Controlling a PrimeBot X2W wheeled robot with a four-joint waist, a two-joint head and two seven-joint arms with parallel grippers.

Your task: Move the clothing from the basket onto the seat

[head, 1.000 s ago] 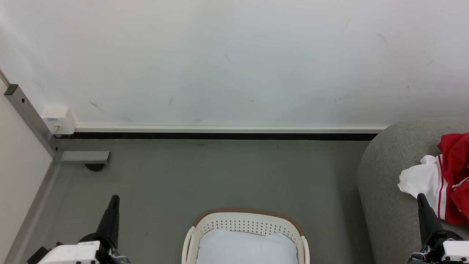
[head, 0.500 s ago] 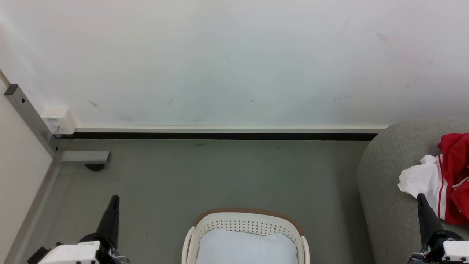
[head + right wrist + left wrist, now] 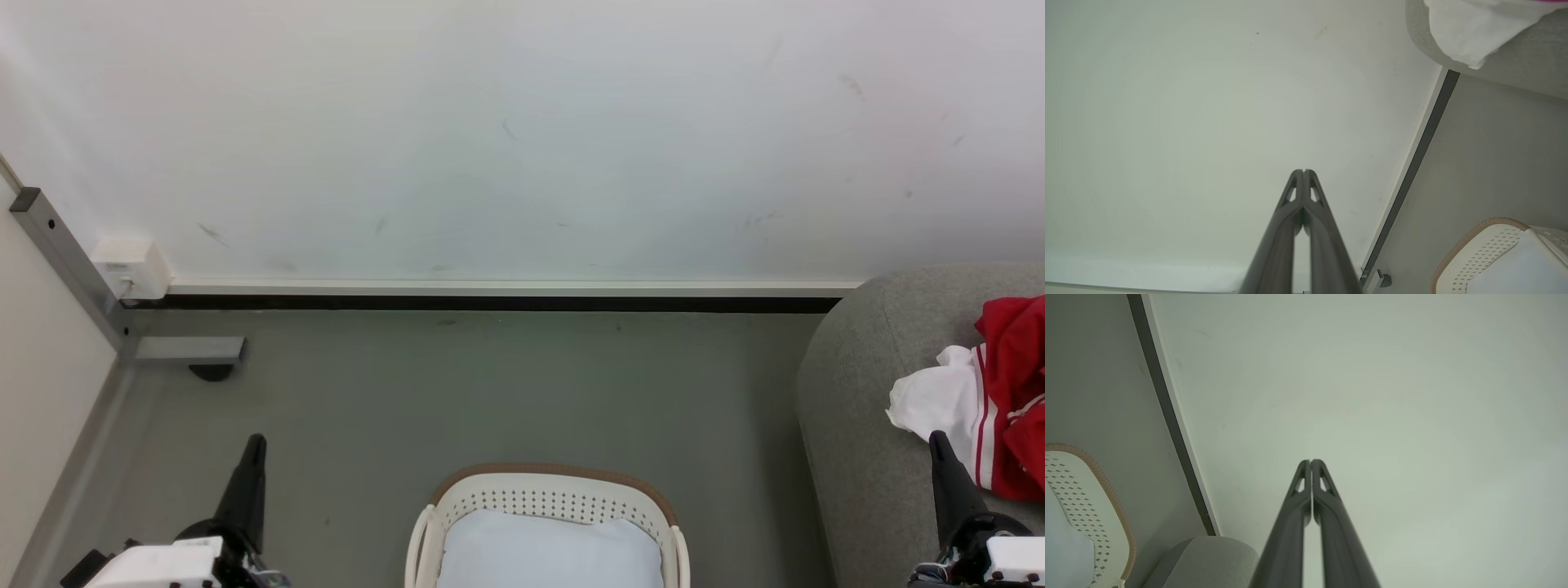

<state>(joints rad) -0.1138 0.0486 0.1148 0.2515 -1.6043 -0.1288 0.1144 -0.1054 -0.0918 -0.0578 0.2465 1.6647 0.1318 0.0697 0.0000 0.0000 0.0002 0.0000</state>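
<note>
Red and white clothing (image 3: 998, 402) lies on the grey seat (image 3: 865, 392) at the right edge of the head view; its white part (image 3: 1470, 28) also hangs over the seat (image 3: 1527, 73) in the right wrist view. The white basket (image 3: 555, 498) with a brown rim stands on the floor at bottom centre, a plain white pad (image 3: 551, 551) inside it. My left gripper (image 3: 255, 443) is shut and empty at the lower left, left of the basket (image 3: 1106, 506). My right gripper (image 3: 936, 437) is shut and empty at the lower right, in front of the clothing.
A white wall with a dark skirting strip (image 3: 490, 303) runs behind the grey floor. A grey metal post and foot (image 3: 188, 349) with a small white box (image 3: 131, 267) stand in the left corner.
</note>
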